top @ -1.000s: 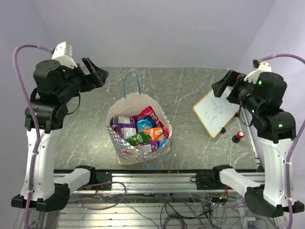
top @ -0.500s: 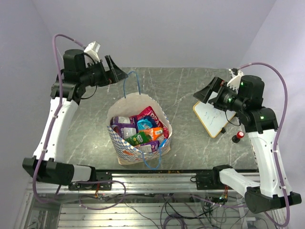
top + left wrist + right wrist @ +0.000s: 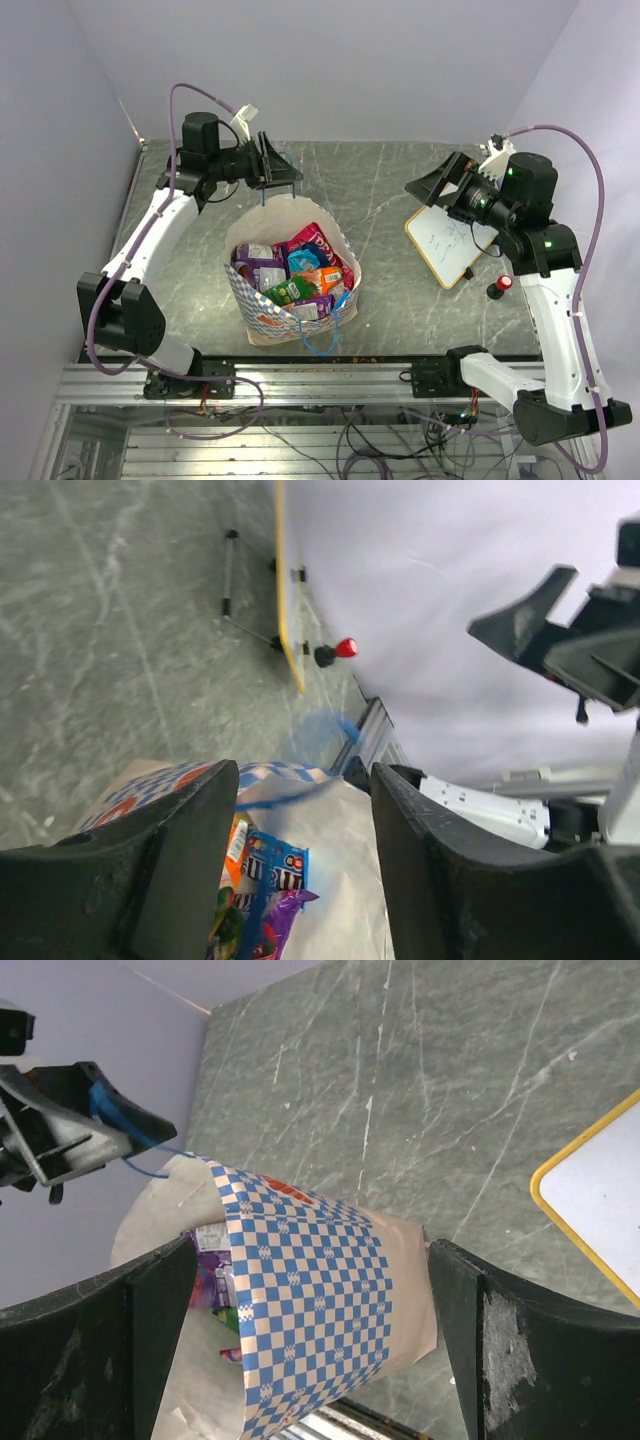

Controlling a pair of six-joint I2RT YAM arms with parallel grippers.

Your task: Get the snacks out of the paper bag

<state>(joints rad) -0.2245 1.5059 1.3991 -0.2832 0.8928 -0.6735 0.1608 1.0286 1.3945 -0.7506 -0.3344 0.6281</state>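
left arm has swung way in over the last second. its end effector (image 3: 277,166) now sits right at the far cord handle (image 3: 150,1143) behind the bag, when a second ago it was parked off at the left edge. on the wrist cam the fingers are apart with the blue cord running between them, so nothing's pinched yet.

paper bag (image 3: 268,316) hasn't budged. it's standing mid-surface (image 3: 380,190), mouth open, snacks (image 3: 296,270) all inside.

right end effector (image 3: 436,186) crept in a bit toward the bag, above the whiteboard (image 3: 455,236), fingers wide apart, holding nothing.

my read: left is about to hold the handle to steady the bag while right goes in for the packets. zero snacks out so far.
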